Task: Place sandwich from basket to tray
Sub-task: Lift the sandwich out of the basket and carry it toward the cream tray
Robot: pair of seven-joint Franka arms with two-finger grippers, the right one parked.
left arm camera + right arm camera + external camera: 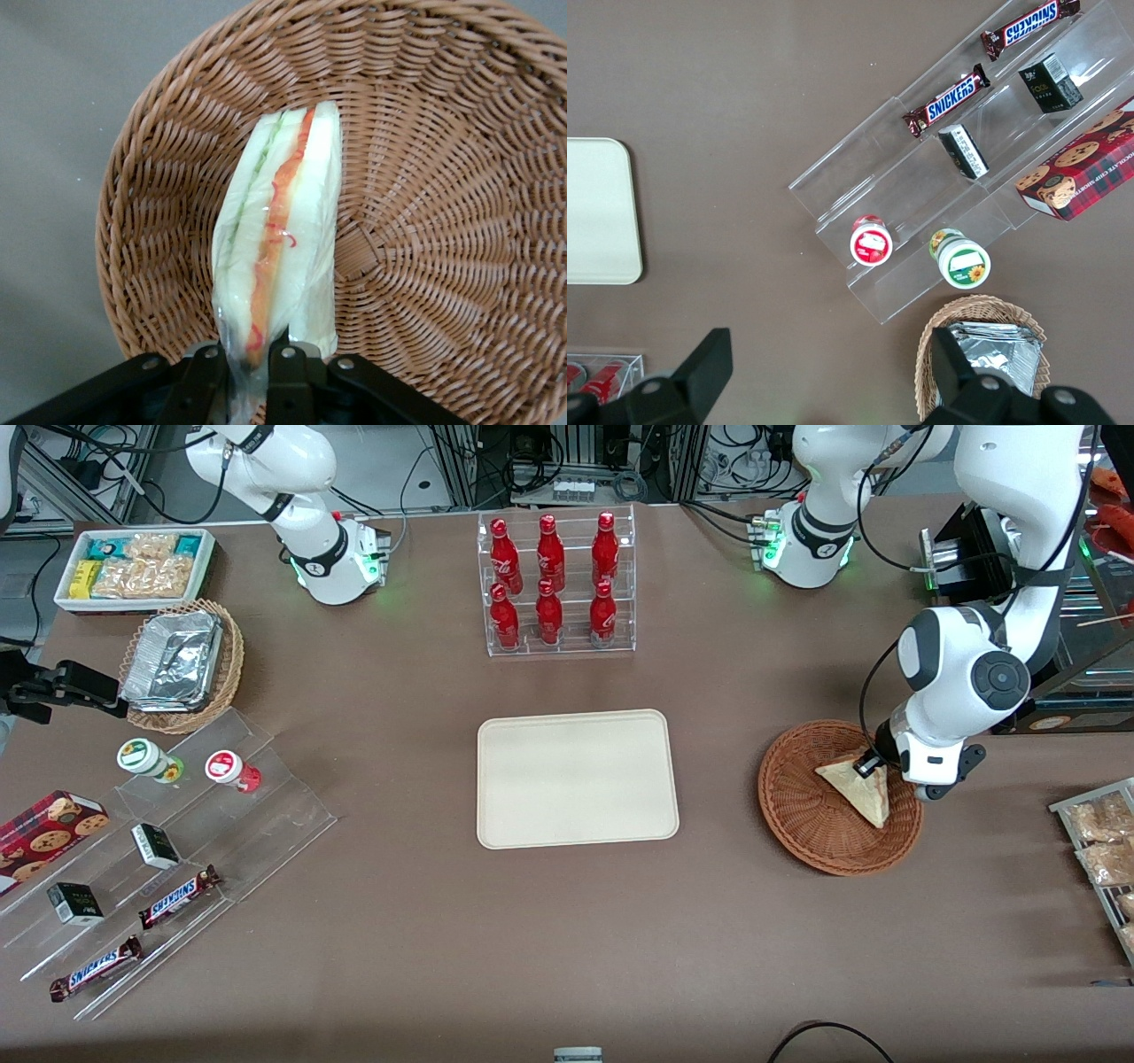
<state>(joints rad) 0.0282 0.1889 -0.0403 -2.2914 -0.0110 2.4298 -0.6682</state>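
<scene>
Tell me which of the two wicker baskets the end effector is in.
The reddish-brown round basket holding the sandwich; the end effector grips that sandwich's corner. The lighter tan basket holds foil containers.

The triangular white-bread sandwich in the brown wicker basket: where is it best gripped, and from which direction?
Across its thin bread faces near a corner, from above. The triangular white-bread sandwich stands on edge in the brown wicker basket, filling upward, and the left gripper is shut on it exactly so.

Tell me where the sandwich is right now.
The sandwich lies in the basket, toward the working arm's end of the table, with the gripper shut on its corner.
</scene>
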